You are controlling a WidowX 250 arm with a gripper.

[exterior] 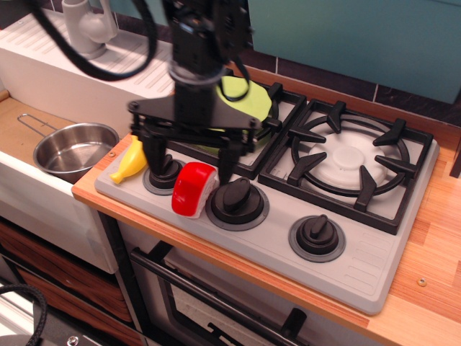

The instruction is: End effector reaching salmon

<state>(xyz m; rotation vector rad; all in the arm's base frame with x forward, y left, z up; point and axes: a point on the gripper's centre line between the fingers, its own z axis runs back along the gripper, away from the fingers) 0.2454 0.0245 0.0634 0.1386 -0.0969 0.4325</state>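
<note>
While the steel pot (pixel 74 148) left of the stove holds nothing visible and the green plate (pixel 248 101) on the back-left burner is half hidden by the arm, the wooden counter (pixel 432 238) carries a grey stove (pixel 367 252) with two burners and three black knobs (pixel 317 234). One salmon (pixel 193 189) lies on the front panel between the left and middle knobs, and one yellow banana (pixel 130 161) lies at the stove's left edge. Hanging straight down from its cabled arm, the end effector (pixel 191 157) stands spread wide just behind the salmon, its fingers (pixel 155 153) empty and straddling it.
</note>
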